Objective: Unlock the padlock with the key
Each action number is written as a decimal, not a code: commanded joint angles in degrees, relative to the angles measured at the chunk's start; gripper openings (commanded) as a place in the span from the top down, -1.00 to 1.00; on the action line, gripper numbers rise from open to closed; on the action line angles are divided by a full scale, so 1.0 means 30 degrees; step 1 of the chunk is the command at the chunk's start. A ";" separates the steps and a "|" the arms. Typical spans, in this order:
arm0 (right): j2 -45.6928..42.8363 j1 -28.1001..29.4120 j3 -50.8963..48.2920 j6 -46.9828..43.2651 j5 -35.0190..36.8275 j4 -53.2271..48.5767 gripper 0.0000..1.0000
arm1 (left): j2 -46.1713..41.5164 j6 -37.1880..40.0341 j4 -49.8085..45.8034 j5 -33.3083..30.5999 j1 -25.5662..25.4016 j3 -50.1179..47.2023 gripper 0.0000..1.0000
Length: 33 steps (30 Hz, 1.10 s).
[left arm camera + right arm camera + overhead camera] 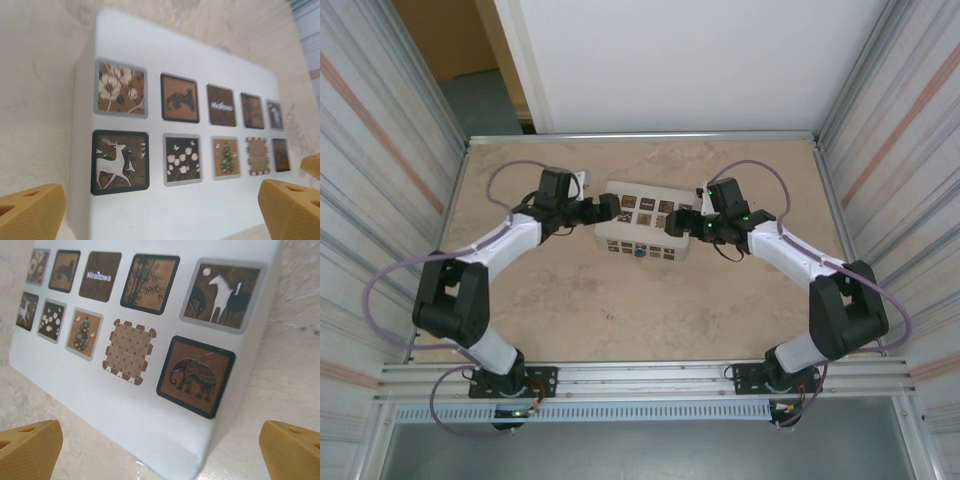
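You see a marbled beige table (650, 320) between ribbed walls (380, 150), left pincer (160, 200) and right pincer (160, 440) both wide open and empty beside the pale box (645, 225), the padlock (639, 252) just a blurry blue speck.

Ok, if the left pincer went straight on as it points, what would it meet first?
Most likely the pale rectangular box with dark patterned squares: the open left pincer points at its near end, though depth is unclear.
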 commanded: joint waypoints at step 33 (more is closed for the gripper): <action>0.2745 1.2628 0.3957 -0.0887 0.4154 -0.7191 -0.61 | -1.9091 -0.5170 -0.9782 -0.5487 0.0042 -0.9978 -0.98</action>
